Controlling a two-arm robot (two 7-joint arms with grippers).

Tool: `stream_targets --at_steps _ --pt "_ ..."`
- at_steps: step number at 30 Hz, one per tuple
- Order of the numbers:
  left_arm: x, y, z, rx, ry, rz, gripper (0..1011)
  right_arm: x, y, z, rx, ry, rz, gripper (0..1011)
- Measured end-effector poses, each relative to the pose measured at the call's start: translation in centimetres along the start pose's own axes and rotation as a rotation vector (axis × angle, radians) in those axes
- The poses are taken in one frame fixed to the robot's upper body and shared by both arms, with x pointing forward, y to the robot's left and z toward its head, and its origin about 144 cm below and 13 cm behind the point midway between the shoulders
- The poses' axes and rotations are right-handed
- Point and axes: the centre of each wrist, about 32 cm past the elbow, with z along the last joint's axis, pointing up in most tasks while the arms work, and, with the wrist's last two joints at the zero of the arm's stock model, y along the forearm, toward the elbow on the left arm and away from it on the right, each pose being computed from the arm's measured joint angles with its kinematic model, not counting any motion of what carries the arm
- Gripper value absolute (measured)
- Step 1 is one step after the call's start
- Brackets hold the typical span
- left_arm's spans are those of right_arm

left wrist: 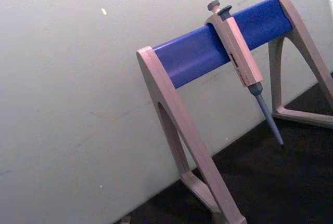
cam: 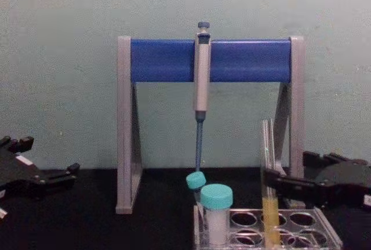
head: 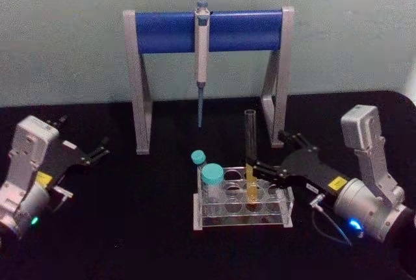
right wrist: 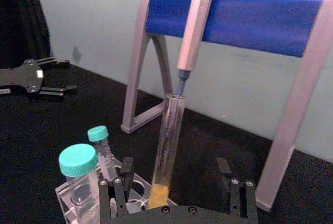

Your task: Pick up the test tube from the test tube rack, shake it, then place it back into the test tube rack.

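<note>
The test tube (head: 249,143) stands upright in the clear test tube rack (head: 286,214) at table centre, yellow liquid in its lower part. My right gripper (head: 266,152) reaches in from the right, open, at rack height. In the right wrist view the test tube (right wrist: 169,141) rises between the spread fingertips of the right gripper (right wrist: 177,183), closer to one finger (right wrist: 117,190); contact cannot be told. From the chest, the test tube (cam: 268,169) stands partly behind the tip of a dark finger (cam: 284,183). My left gripper (head: 97,150) rests open at the far left.
Two teal-capped vials (head: 212,176) (head: 198,158) stand in the rack's left end. Behind the rack is the grey-and-blue pipette stand (head: 240,31) with a pipette (head: 202,52) hanging from its bar. A pale wall closes the back of the black table.
</note>
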Motion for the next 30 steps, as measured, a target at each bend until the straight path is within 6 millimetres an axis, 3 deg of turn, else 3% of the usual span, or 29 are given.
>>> stream_targets --at_steps 30 --pt "0.0 0.0 0.0 0.0 0.0 0.0 1010 1.0 4.0 1.3 -0.06 0.067 0.068 1000"
